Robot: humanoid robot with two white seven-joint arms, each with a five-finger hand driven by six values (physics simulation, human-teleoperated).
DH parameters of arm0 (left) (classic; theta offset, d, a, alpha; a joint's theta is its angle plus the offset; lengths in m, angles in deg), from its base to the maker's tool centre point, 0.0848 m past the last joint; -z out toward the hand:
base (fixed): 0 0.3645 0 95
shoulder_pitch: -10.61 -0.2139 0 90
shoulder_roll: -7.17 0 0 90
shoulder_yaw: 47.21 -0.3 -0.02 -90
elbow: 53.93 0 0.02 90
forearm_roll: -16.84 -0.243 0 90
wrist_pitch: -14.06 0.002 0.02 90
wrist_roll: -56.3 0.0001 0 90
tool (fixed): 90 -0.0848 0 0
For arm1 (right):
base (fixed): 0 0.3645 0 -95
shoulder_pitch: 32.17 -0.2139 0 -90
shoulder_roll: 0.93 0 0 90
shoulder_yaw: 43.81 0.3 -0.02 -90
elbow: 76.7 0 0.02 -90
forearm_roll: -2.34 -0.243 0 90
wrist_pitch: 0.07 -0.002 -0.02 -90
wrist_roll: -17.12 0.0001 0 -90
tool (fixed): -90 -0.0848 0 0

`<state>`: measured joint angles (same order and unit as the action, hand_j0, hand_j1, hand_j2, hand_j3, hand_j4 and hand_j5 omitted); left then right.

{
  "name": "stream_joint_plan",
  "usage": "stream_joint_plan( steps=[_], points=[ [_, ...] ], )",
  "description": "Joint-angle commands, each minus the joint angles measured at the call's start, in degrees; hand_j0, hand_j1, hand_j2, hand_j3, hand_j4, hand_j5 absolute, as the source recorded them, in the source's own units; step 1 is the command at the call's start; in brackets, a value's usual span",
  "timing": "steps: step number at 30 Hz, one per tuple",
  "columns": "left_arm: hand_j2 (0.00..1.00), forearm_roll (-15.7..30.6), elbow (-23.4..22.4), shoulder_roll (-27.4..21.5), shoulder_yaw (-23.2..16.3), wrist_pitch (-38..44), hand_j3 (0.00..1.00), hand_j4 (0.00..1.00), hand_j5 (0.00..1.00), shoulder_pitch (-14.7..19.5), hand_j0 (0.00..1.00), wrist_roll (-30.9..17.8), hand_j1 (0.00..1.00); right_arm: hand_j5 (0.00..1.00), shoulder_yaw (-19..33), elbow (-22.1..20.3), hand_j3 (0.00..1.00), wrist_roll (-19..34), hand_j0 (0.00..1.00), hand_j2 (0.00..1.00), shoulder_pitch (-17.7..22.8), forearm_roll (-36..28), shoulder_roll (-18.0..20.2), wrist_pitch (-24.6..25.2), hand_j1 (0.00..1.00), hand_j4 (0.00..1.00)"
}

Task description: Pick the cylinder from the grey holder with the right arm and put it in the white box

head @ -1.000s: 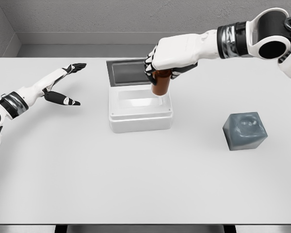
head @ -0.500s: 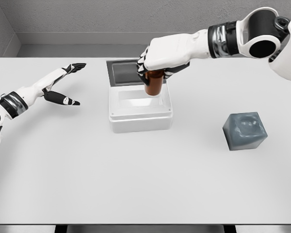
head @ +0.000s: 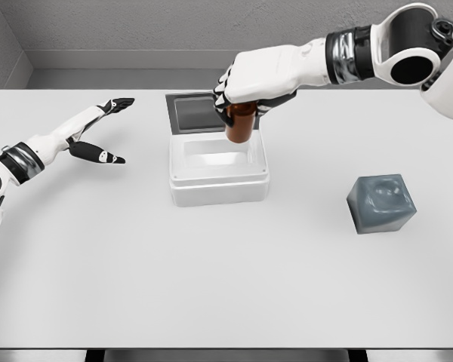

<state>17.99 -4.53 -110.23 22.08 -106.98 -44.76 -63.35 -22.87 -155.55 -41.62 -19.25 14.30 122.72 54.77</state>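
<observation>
Right hand [head: 251, 84] above the white box [head: 219, 175], fingers [head: 228, 102] wrapped around the top of the brown cylinder [head: 239, 125], hanging upright over the box opening. Left hand [head: 97, 136] spread open, well left of the box. Grey holder [head: 380, 203] far right.

— What am I looking through?
— One head camera, high up, tilted down and forward over the tabletop [head: 211, 286] to the back wall [head: 211, 26].
— How close?
— Mid-range; both arms enter from the sides.
</observation>
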Motion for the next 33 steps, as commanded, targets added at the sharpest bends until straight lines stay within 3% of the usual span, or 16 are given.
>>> stream_joint_plan(
  steps=[1,8,33],
  points=[
    [1.0,0.43,0.0,-0.02,0.06,0.1,1.0,1.0,1.0,0.0,1.0,0.03,1.0,0.41,0.07,-0.08,0.41,-0.06,0.41,0.41,0.0,-0.27,0.01,0.16,0.41,0.41],
    [1.0,-1.5,0.26,1.21,0.15,0.1,1.0,1.0,1.0,0.0,1.0,0.03,1.0,0.41,-0.02,-0.08,0.41,-0.06,0.41,0.41,0.35,-0.27,0.36,0.16,0.41,0.41],
    [1.0,-1.59,0.17,1.21,0.41,0.1,1.0,1.0,1.0,-0.09,1.0,-0.06,1.0,0.41,-0.63,-0.25,0.41,-0.06,0.41,0.41,0.97,-0.1,0.97,0.16,0.41,0.41]
  ],
)
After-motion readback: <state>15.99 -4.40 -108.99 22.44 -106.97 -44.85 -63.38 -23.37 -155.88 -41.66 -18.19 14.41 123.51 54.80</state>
